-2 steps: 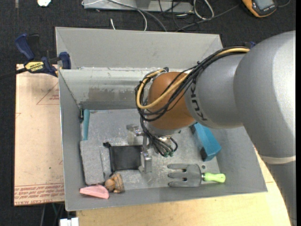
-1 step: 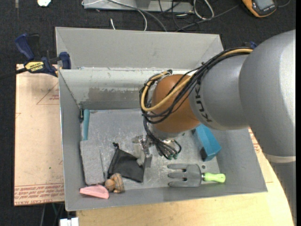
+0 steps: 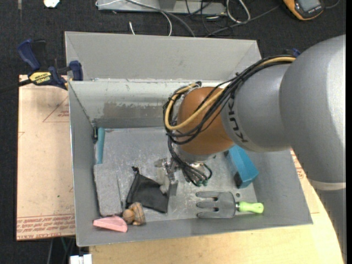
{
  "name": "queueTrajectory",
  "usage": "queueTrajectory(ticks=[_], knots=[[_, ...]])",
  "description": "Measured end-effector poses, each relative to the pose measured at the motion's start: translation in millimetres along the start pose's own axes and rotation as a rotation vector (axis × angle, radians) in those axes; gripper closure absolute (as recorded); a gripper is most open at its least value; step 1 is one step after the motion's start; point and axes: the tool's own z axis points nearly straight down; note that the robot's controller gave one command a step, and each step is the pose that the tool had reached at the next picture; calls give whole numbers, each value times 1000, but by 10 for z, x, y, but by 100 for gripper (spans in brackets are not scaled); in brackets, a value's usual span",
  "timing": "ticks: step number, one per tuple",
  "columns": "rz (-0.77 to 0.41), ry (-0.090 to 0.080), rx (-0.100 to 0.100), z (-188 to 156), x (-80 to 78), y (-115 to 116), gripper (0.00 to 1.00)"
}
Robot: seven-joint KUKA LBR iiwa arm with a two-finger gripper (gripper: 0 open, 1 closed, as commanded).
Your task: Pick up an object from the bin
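Note:
My gripper (image 3: 169, 176) hangs low in the middle of the bin, under the orange wrist cover. Its tip is at the upper right edge of a black folded pouch-like thing (image 3: 146, 193) lying on the bin floor. Just to its right lies a grey hand fork with a green handle (image 3: 225, 204), prongs pointing left. A blue block (image 3: 242, 166) rests further right, partly behind the arm.
A grey flat pad (image 3: 107, 187) lies by the left wall, with a thin blue stick (image 3: 99, 144) above it. A pink wedge (image 3: 110, 223) and a small brown figure (image 3: 135, 213) sit at the front left. The arm covers the bin's right rear.

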Motion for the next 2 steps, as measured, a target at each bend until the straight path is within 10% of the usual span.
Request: queueTrajectory(ticks=[2], knots=[[-8,-9,1,13,86,93,100]])
